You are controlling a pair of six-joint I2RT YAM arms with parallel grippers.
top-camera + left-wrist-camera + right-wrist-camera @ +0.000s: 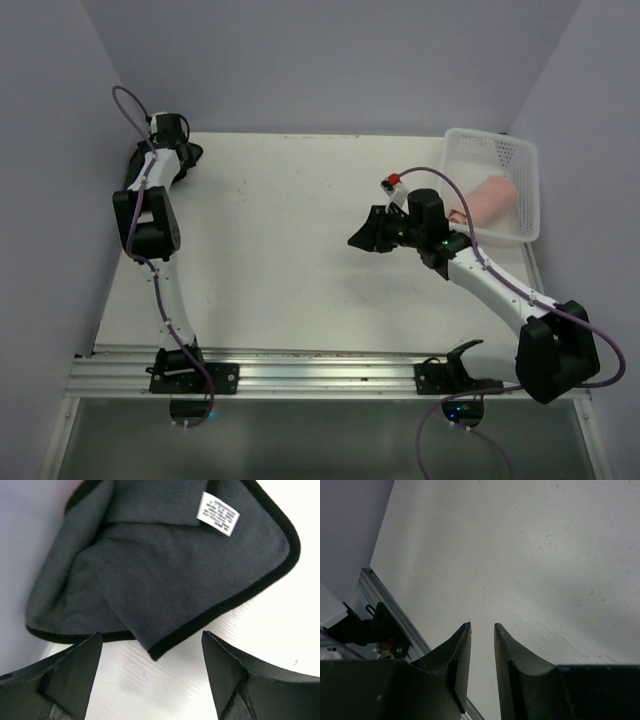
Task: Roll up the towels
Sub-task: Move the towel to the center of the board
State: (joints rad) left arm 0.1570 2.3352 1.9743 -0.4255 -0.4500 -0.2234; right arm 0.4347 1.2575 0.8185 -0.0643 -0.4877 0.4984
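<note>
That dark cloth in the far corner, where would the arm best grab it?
Probably the loose corner of the dark cloth, the one pointing toward the left end effector. It seems folded over on top and sits in line with the wide-open jaws, so coming straight forward from the near side should pinch it.

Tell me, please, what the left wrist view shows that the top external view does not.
Only the left wrist view shows the dark cloth up close: grey pile, black trim, a white tag, one corner folded over, and the left fingers spread wide, holding nothing. Only the top external view shows the pink towel in the white basket at the far right, and the right arm over the table's middle. Both show the white table and the lavender wall.
</note>
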